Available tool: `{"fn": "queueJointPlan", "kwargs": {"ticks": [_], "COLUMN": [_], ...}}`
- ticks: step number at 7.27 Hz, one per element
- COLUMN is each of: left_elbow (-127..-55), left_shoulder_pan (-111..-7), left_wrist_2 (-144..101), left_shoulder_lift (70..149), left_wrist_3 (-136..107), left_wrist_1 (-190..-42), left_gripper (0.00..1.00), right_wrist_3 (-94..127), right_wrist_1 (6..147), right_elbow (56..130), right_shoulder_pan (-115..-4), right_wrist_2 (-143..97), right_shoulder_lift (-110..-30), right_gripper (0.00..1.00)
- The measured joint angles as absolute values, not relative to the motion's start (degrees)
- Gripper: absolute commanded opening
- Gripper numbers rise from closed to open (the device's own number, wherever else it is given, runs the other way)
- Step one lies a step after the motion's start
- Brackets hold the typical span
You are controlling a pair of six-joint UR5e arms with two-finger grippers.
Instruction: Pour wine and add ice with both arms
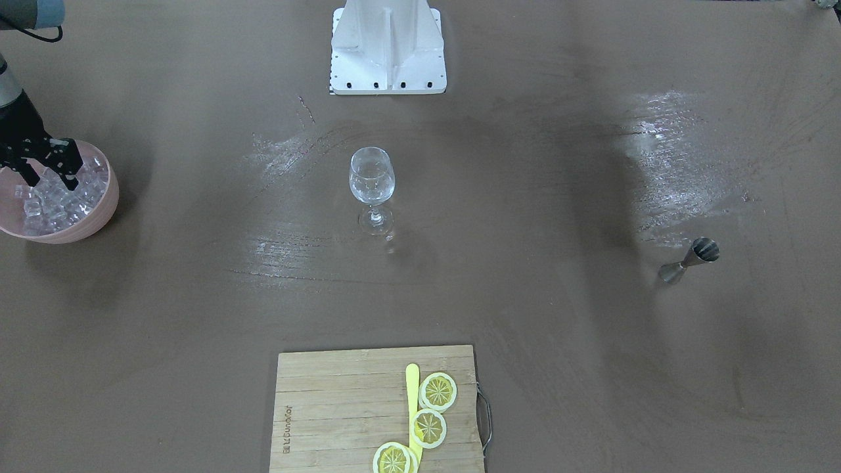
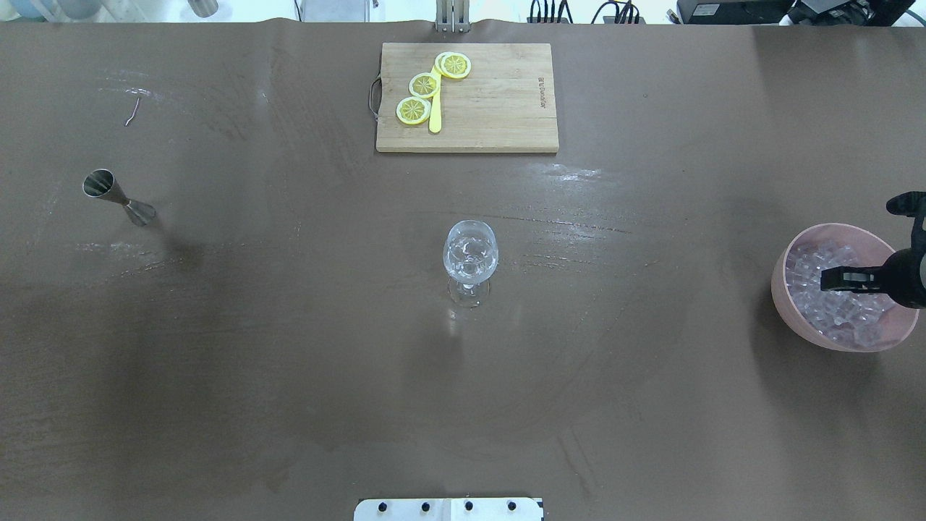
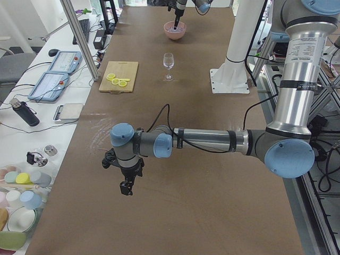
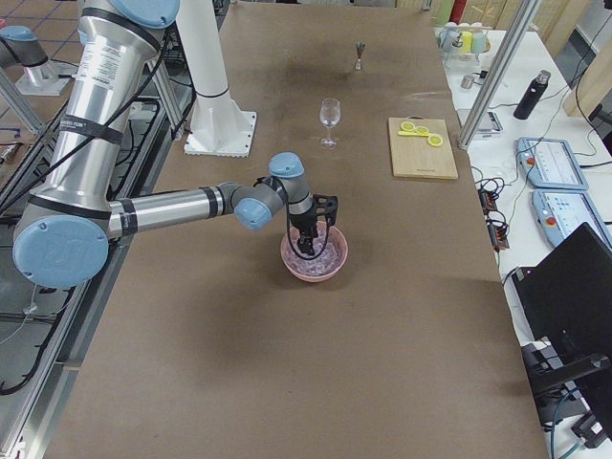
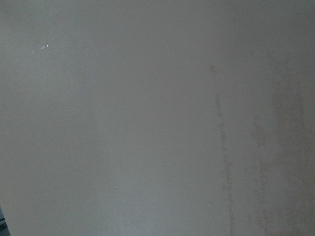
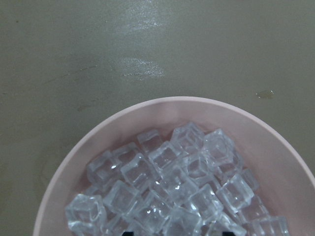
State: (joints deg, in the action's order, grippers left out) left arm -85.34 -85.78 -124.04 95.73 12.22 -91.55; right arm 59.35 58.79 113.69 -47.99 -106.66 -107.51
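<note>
Right gripper (image 1: pixel 49 172) half-open, downward (left gripper (image 3: pixel 127 188) downward too)

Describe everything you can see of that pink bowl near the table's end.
The round pale pink bowl looks like matte plastic, with a thin smooth rim and deep curved wall. It sits upright on the brown table, toward the robot's right end. It is mostly filled with small clear ice cubes. The black right gripper hangs over it, jaws open, tips down among the top cubes; whether they touch the bowl cannot be told.
</note>
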Motion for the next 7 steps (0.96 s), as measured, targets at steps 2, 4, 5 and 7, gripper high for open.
{"fn": "queueJointPlan", "kwargs": {"ticks": [2, 4, 5, 7], "left_elbow": [-85.34, -85.37, -85.4, -85.43], "left_shoulder_pan": [-85.78, -85.78, -85.78, -85.78], "left_wrist_2": [-124.05, -124.06, -124.06, -124.08], "left_shoulder_lift": [95.72, 95.71, 95.71, 95.69], "left_wrist_3": [12.22, 12.22, 12.22, 12.22], "left_wrist_1": [-91.58, -91.58, -91.58, -91.58], "left_gripper": [0.98, 0.98, 0.98, 0.98], "right_wrist_3": [59.37, 59.41, 59.43, 59.47], "right_wrist_1": [58.74, 58.72, 58.69, 58.61], "right_elbow": [112.52, 111.67, 111.49, 111.45], "right_shoulder_pan": [-47.93, -47.82, -47.77, -47.61], "right_wrist_2": [-106.56, -106.47, -106.45, -106.49], "right_shoulder_lift": [-107.26, -107.16, -107.14, -107.06], "right_gripper": [0.68, 0.55, 0.29, 0.0]}}
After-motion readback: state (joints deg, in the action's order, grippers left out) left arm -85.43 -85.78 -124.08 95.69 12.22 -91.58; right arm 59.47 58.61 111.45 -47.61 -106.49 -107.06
